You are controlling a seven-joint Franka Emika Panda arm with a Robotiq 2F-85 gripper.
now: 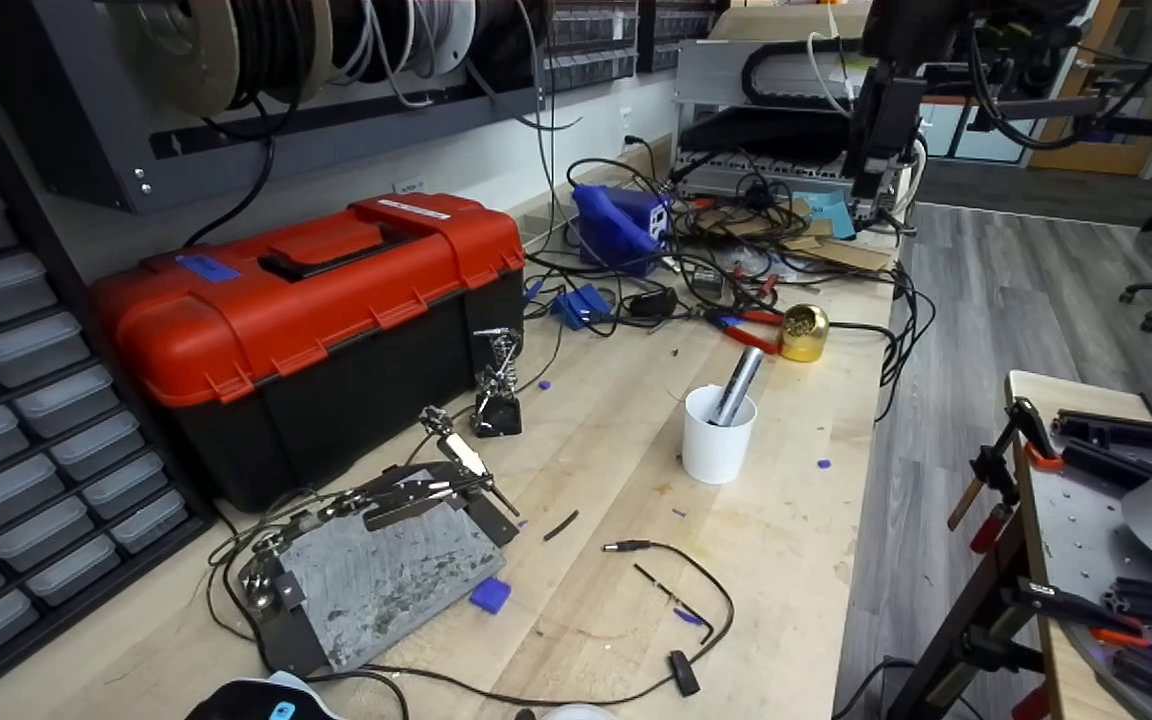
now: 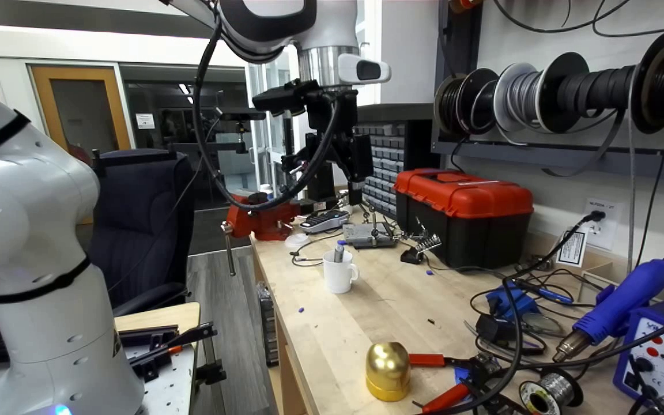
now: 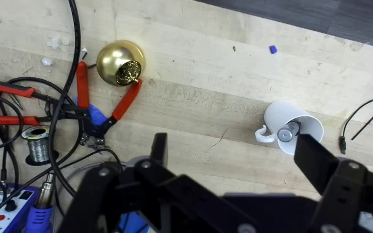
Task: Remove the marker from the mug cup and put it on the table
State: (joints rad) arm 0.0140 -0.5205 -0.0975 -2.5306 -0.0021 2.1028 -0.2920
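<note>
In an exterior view we see the arm (image 2: 32,202) with its base at the left of the picture and its end links reaching in from the top to hang over the table (image 2: 332,334). The gripper (image 3: 231,139) points down, well above the table, and in the wrist view we find it released, its black fingers (image 3: 159,149) spread wide.

The marker (image 1: 738,385) is in the mug (image 1: 716,442), leaning, its upper end past the rim; we see the mug upright on the table in both exterior views.

From the wrist view we look down into the mug and see the marker's round grey end; one finger hides part of the rim there. We make out the mug's handle (image 3: 265,136) in that view and in an exterior view. An exterior view alone gives us the red vise (image 2: 268,222) at the table's edge. The red toolbox (image 1: 336,330) shows in both exterior views and lies outside the wrist view. The gold pot (image 3: 118,60) turns its wire-filled mouth to the wrist view, while in an exterior view we get its smooth dome.
</note>
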